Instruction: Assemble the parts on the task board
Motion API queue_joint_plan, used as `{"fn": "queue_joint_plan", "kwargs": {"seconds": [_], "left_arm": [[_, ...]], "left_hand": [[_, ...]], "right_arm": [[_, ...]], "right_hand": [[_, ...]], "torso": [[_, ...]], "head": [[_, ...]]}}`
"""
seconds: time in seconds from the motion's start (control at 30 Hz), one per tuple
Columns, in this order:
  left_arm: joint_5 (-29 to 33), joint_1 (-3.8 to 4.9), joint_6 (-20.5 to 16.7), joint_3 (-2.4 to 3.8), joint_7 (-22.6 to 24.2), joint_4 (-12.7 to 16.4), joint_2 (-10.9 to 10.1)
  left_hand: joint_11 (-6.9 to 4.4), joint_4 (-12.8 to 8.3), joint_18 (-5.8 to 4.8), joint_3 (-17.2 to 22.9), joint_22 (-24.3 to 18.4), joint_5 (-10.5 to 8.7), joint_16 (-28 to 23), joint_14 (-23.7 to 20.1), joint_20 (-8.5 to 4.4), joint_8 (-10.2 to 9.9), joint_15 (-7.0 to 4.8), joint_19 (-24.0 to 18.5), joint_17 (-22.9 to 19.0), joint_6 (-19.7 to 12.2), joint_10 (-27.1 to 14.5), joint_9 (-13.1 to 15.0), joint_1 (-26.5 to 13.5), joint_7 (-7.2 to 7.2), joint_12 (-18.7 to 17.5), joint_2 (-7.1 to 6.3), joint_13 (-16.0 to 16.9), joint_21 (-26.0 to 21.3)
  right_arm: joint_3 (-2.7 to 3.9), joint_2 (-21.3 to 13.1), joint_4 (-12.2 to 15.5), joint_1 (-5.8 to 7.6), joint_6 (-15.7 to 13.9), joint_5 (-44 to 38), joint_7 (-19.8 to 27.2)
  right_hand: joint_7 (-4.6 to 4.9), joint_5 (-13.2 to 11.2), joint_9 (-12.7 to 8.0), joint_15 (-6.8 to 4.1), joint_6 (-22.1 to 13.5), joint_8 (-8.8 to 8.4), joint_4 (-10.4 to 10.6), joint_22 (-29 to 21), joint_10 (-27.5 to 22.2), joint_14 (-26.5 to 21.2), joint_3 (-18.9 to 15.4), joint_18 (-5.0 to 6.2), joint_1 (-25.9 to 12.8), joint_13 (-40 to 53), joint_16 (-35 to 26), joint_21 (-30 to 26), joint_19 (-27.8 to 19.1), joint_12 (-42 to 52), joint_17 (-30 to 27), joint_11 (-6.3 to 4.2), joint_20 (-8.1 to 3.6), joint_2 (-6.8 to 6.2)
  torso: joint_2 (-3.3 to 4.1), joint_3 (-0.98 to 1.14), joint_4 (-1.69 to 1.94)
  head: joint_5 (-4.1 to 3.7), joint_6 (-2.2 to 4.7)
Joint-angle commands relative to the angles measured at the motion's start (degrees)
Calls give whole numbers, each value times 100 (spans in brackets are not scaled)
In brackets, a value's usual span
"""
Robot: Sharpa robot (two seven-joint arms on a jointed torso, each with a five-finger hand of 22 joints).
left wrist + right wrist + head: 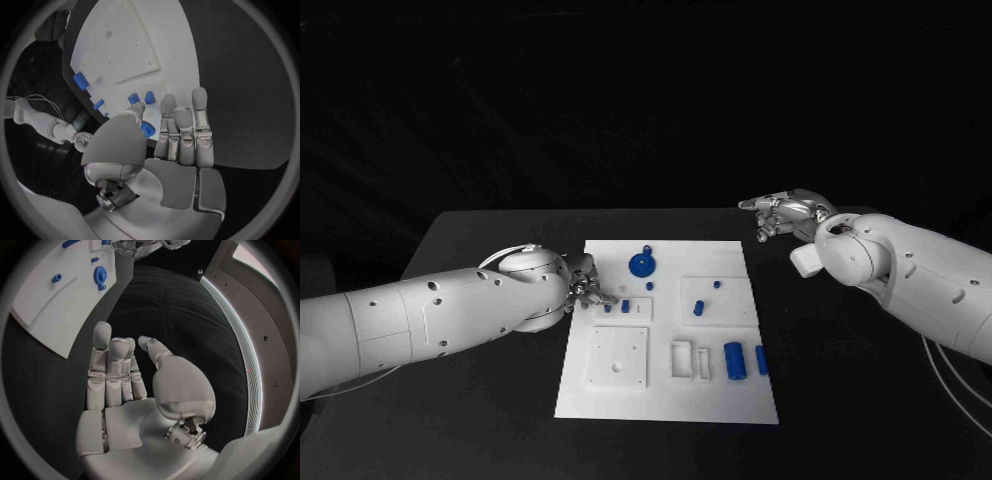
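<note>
The white task board (668,400) lies in the middle of the black table. On it are a round blue disc (643,263), two small blue pegs (717,285), a blue cylinder (734,360) beside a blue bar (762,360), and two small blue pieces (626,306). My left hand (583,285) hovers at the board's left edge, close to those two pieces (150,97), fingers partly curled and holding nothing. Another blue piece (147,130) shows on the board behind its thumb. My right hand (783,213) hangs off the board's far right corner, fingers (109,365) curled, palm empty.
A raised square plate (617,355) with holes sits on the board's near left, and a small white frame (689,360) stands beside the cylinder. Bare black table (488,240) surrounds the board on all sides.
</note>
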Motion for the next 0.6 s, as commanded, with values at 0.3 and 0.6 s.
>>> {"fn": "queue_joint_plan", "kwargs": {"seconds": [0.3, 0.6], "left_arm": [[213, -4, -225, 51, 5, -31, 12], [377, -4, -616, 83, 333, -36, -16]], "left_hand": [[32, 67, -23, 229, 99, -374, -41, -13, 35, 101, 20, 28, -32, -63, -36, -165, -734, 30, 30, -144, -4, -65], [29, 46, -22, 308, 96, -239, -53, -9, 31, 142, 20, 37, -48, -92, -39, -201, -777, 31, 30, 218, -9, -77]], "right_arm": [[5, 22, -14, -9, 93, 35, 26], [5, 10, -12, -11, 82, 35, 35]], "right_hand": [[16, 58, 2, 12, -19, -17, -3, -9, -32, -16, -30, 8, -3, -6, -22, -21, 184, 29, -8, 3, 25, 19], [17, 70, 2, 12, -23, -18, 0, -10, -33, -17, -27, 8, -4, -7, -22, -21, 184, 28, -8, 3, 25, 17]], "torso": [[1, 8, 0], [-3, 15, 2]], "head": [[-13, 10], [-31, 31]]}}
